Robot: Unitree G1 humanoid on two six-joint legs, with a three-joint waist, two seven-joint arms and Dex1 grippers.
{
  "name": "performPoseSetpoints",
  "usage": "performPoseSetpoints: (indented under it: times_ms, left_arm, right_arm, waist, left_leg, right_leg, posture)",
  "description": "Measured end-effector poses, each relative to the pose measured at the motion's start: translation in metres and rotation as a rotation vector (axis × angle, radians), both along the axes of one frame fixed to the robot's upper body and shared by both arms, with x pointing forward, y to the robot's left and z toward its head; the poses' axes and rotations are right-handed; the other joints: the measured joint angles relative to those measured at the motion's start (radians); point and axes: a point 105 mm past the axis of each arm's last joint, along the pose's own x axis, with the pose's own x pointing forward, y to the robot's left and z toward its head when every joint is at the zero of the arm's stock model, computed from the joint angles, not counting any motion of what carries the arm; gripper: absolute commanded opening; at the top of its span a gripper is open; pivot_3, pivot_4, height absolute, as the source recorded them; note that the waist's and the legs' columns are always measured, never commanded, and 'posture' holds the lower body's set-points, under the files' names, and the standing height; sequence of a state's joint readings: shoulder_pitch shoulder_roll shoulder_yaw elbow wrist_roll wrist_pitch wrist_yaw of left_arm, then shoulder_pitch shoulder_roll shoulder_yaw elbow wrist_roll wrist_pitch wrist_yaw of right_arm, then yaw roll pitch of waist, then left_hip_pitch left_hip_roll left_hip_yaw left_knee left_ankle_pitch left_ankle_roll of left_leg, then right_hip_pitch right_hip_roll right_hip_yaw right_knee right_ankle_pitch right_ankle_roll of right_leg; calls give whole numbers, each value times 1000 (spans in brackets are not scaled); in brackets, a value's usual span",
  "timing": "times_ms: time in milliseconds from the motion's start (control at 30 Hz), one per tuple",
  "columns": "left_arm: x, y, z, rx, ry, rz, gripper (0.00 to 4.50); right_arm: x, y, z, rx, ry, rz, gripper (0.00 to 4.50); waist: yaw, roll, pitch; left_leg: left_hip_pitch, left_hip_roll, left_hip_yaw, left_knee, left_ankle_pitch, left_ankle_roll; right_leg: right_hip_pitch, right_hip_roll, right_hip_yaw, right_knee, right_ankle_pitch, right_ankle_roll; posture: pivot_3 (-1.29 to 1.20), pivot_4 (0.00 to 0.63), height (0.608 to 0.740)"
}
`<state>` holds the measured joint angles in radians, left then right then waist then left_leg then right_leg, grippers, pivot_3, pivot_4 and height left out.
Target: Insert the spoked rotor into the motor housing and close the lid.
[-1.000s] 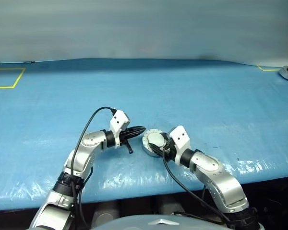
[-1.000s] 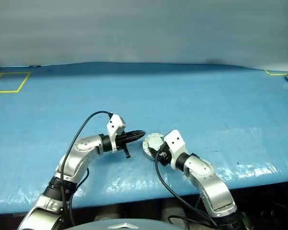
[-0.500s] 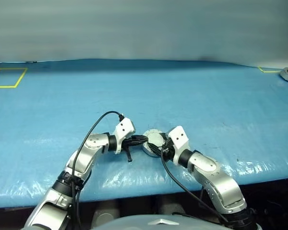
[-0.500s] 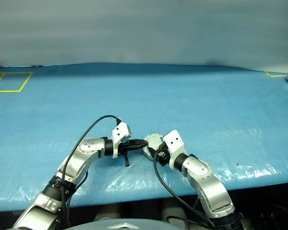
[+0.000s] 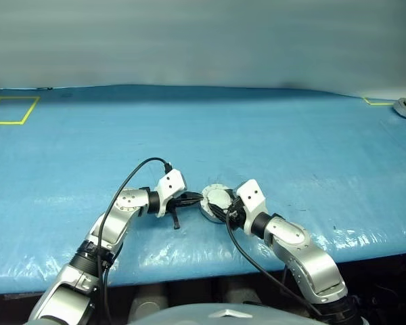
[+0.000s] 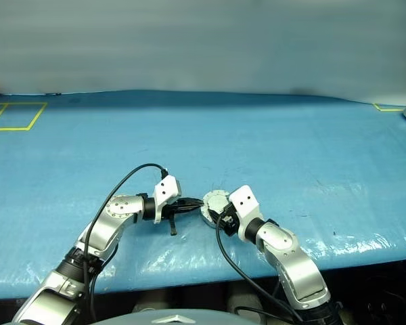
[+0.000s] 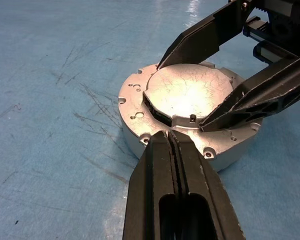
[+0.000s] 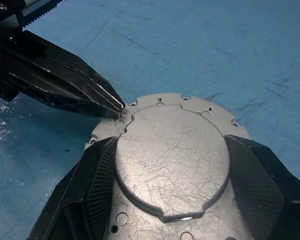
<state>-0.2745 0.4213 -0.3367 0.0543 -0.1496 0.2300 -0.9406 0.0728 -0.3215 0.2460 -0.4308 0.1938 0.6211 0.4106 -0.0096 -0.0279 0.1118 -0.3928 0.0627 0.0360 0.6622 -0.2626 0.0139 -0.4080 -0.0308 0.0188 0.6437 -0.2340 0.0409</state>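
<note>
- Blue plastic sheeting [image 5: 271, 128] covers the whole table, and the motor housing [image 7: 140, 122] sits on it near the front edge, between the two arms, flat side up.
- What faces up is a round silver flange with small holes around it and a raised smooth centre plate; this looks like the lid [image 7: 186, 95] seated on top (whether the spoked rotor is inside cannot be told, as nothing of it shows past the closed top).
- Step in hand, as I judge it: pressing or nudging the lid home while the housing is braced.
- Doing it well: keep the bracing arm steady and the housing flat on the sheet, push at the rim only lightly and straight, and check that the flange sits level all round before letting go.
- The slick sheet could let the housing slide, so both sides of the brace should stay in contact.
- Left gripper [image 7: 167, 136]: jaws fully together, holding nothing, with the paired tips touching the rim of the flange.
- Right gripper [image 8: 172, 165]: jaws spread wide, one finger on each side of the raised plate, resting on top of the flange against the plate's edges (a straddling brace).
</note>
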Motion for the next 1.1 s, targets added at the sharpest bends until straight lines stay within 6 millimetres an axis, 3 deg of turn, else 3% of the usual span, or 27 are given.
performPoseSetpoints:
  times_ms: [367,400,500,800,967,1100]
  left_arm:
    - [-4,-11,-3,13,-18,-51,0]
    - [-4,-11,-3,11,-19,-51,0]
    - [-4,-11,-4,10,-18,-52,0]
    - [-1,-14,-5,10,-27,-57,0]
    - [-2,-16,-4,7,-32,-70,0]
    - [-3,-17,-4,8,-33,-76,0]
  right_arm:
    - [-1,-1,-1,-24,-17,-6,3033]
    - [-2,-1,-2,-25,-22,-9,3749]
    - [-4,0,-1,-15,-30,-8,4462]
    - [-4,-2,8,-18,-116,-15,4462]
    - [-1,-6,31,5,-227,-28,4462]
    - [-4,-15,34,75,-214,-83,4462]
  waist:
    - [2,1,-4]
    - [2,1,-4]
    - [2,1,-4]
    - [11,7,1]
    - [15,9,3]
    - [23,9,4]
  left_leg:
    - [0,-1,1,0,0,0]
    - [0,-2,1,0,0,0]
    - [0,-2,1,0,0,0]
    - [-2,-2,2,1,0,0]
    - [-3,-10,0,-1,0,0]
    - [-4,-11,-2,-1,0,0]
  right_leg:
    - [0,-4,-1,0,0,0]
    - [0,-4,-2,0,0,0]
    - [0,-5,-2,-1,0,0]
    - [-1,-11,-3,-1,-1,1]
    - [-1,-12,-3,-1,-3,5]
    - [-1,-12,-3,-1,-3,6]
  posture:
    - [0,150,740]
    - [0,150,740]
    - [0,150,740]
    - [0,150,740]
    - [0,150,740]
    - [0,150,740]
